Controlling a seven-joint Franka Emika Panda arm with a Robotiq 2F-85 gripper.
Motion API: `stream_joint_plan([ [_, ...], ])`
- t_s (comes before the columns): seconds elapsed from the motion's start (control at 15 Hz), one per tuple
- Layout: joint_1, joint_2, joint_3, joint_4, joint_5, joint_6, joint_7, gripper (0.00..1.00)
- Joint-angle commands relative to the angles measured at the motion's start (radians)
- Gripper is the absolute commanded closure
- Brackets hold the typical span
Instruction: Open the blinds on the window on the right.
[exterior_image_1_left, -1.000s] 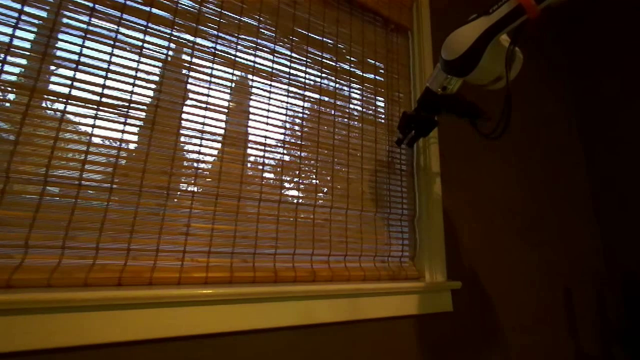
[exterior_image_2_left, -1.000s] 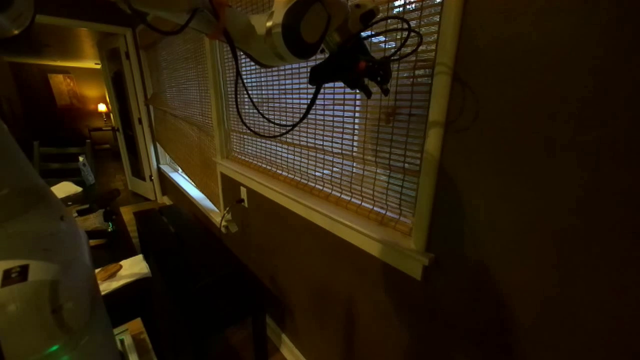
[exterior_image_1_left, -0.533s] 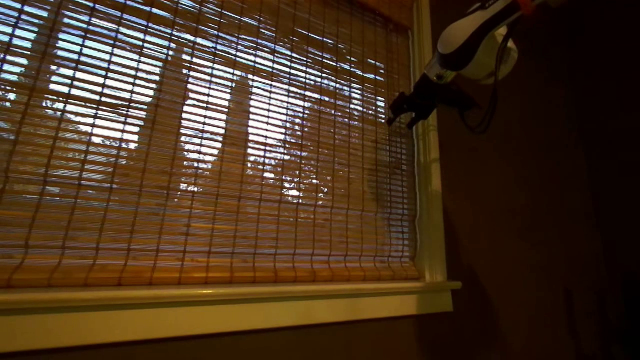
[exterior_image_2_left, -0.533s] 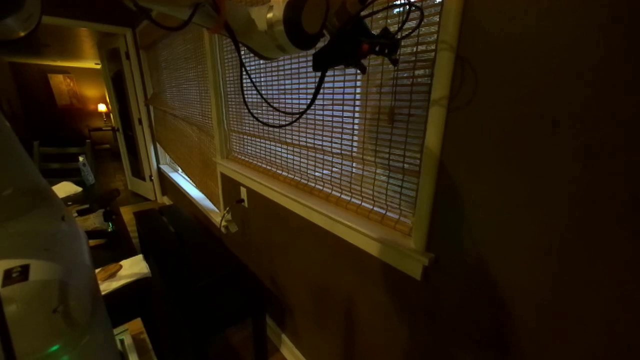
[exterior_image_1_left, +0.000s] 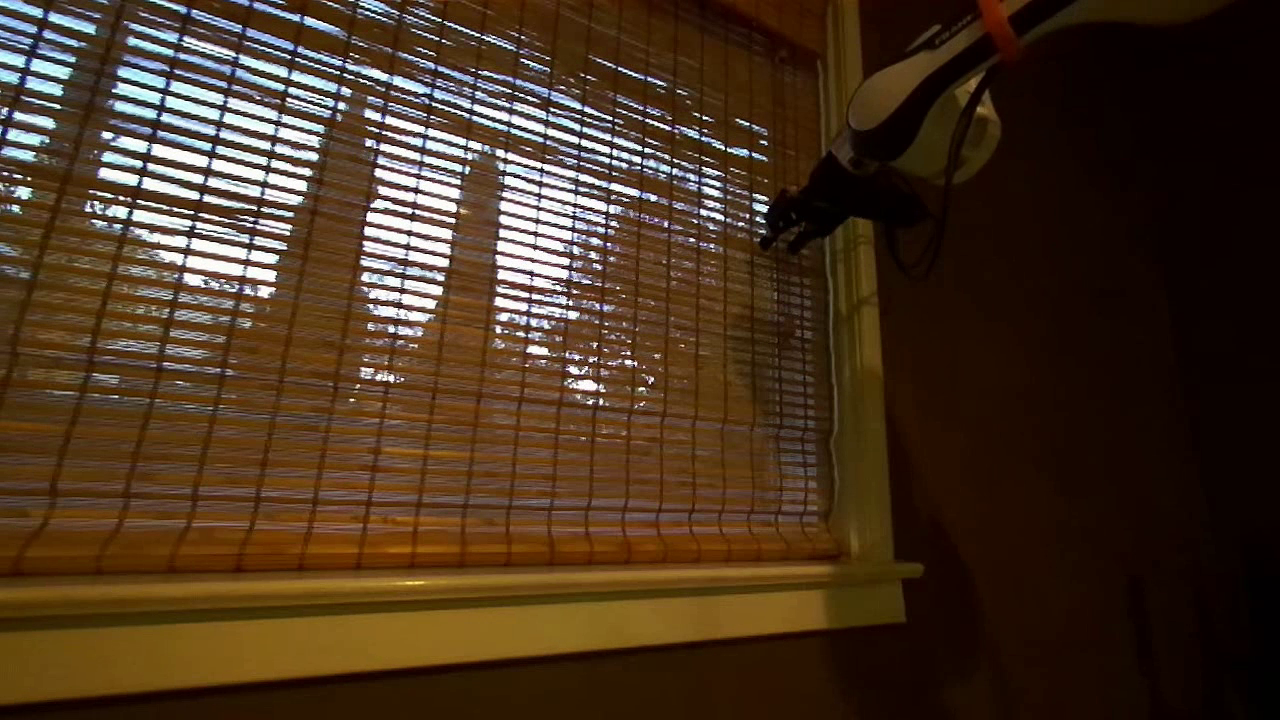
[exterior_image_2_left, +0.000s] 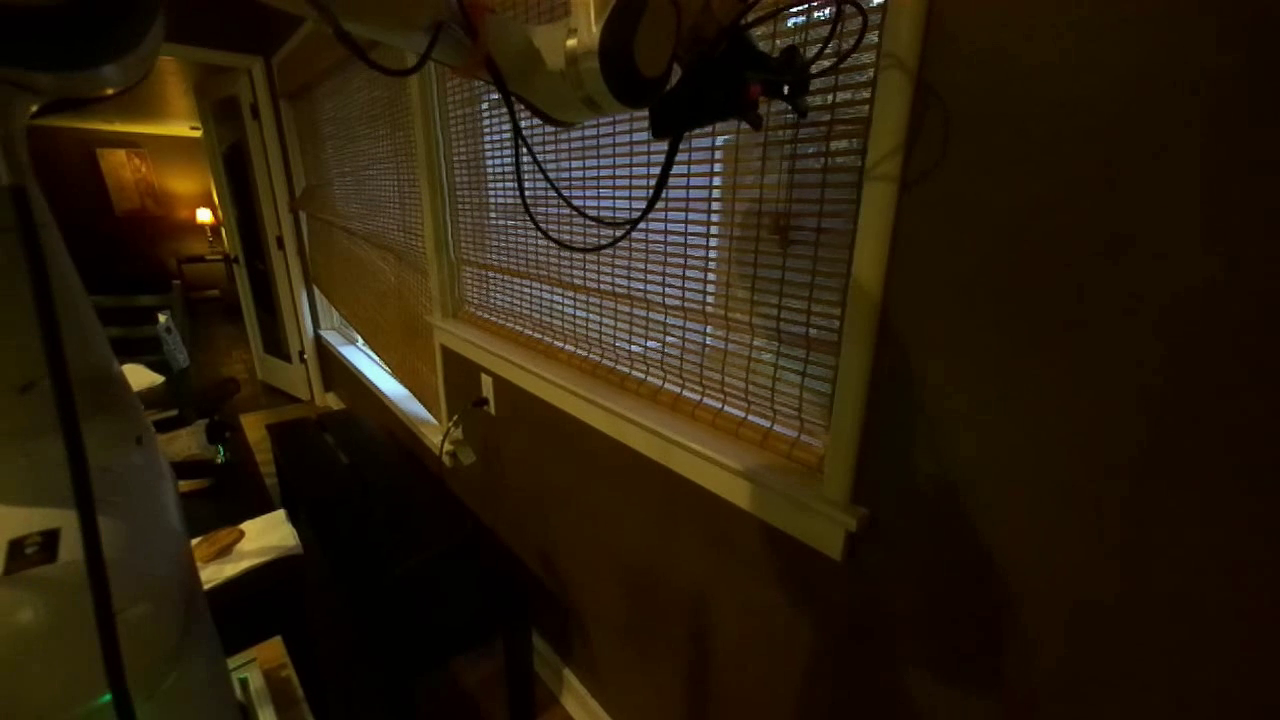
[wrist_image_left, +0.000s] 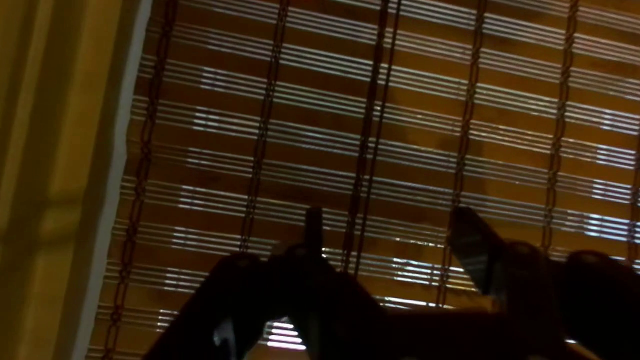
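Observation:
The blinds hang down to the sill and cover the window; they also show in an exterior view and behind the fingers in the wrist view. The window's cream frame stands at their right edge. My gripper is open, high in front of the blinds near that edge; it also shows in an exterior view. In the wrist view the gripper's fingers are apart, with a thin dark cord seen between them; its depth is unclear. A small dark pull hangs below the gripper.
The sill juts out under the blinds. A pale strip runs along the frame. The arm's black cable loops below the wrist. Another covered window and a dark bench are farther left.
My gripper has moved up and farther in across the blinds, away from the frame in one view and to the right in another. The blinds have not visibly moved.

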Motion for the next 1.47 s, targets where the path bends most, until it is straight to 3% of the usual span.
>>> stream_joint_plan([
  [0.0,0.005,0.053,-0.002,0.058,0.015,0.027,-0.018,0.62],
  [0.27,-0.001,0.067,-0.003,0.079,0.005,0.020,-0.005,0.91],
  [0.47,-0.011,0.059,-0.001,0.083,-0.024,-0.012,0.021,0.98],
  [0.8,-0.013,0.017,0.002,0.036,-0.059,-0.087,0.039,0.97],
  [1.4,-0.007,-0.095,-0.004,-0.056,-0.027,-0.330,-0.021,0.96],
])
